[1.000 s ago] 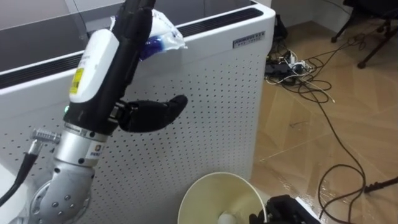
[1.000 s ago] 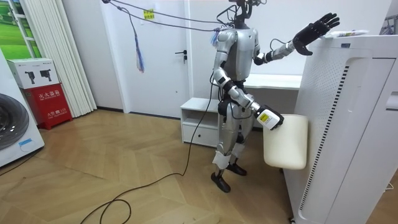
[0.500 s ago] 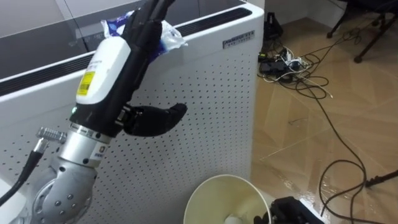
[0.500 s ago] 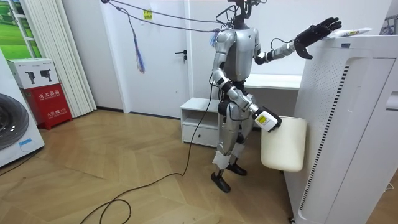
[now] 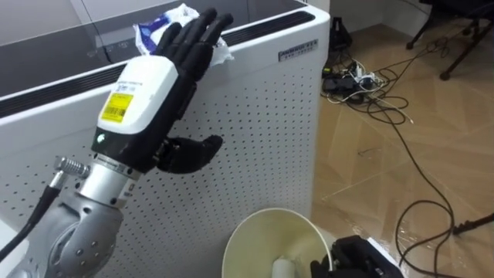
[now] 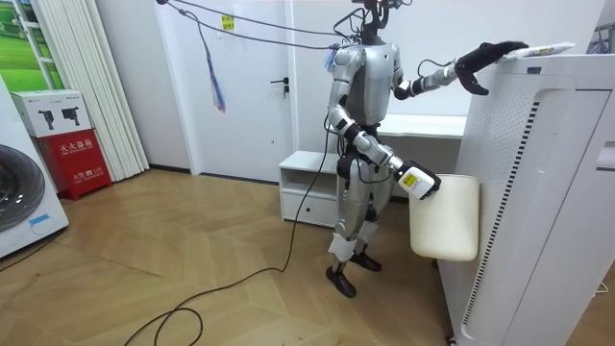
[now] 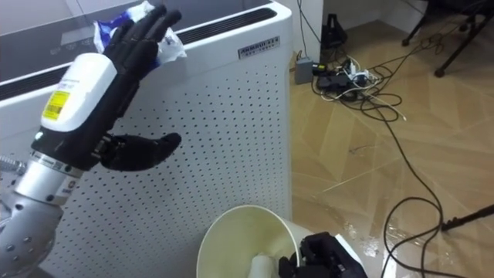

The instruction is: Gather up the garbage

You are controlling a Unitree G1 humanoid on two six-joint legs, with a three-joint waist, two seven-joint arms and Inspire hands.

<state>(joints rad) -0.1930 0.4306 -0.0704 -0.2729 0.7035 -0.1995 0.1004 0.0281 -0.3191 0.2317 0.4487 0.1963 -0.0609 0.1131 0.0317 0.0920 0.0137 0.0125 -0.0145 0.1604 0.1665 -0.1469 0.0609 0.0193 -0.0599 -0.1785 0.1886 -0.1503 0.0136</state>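
A crumpled white and blue wrapper (image 5: pixel 158 29) lies on top of a tall white perforated unit (image 5: pixel 262 116). My left hand (image 5: pixel 174 69) reaches up to it with straight fingers laid on the wrapper, the thumb hanging apart below; it is open. In the room view the left hand (image 6: pixel 485 56) rests at the unit's top edge, next to the wrapper (image 6: pixel 538 50). My right hand (image 5: pixel 359 259) is shut on the rim of a cream bin (image 5: pixel 262 247), which hangs beside the unit (image 6: pixel 444 216). A small white item lies in the bin.
I stand close to the unit's side. Cables and a power strip (image 5: pixel 363 81) lie on the wooden floor to the right. A low white cabinet (image 6: pixel 307 183) stands behind me, with a washing machine (image 6: pixel 19 192) and a red box (image 6: pixel 72 159) farther off.
My left hand has tipped forward and down, from raised above the unit's top until its fingers lie on the wrapper. The bin has swung a little.
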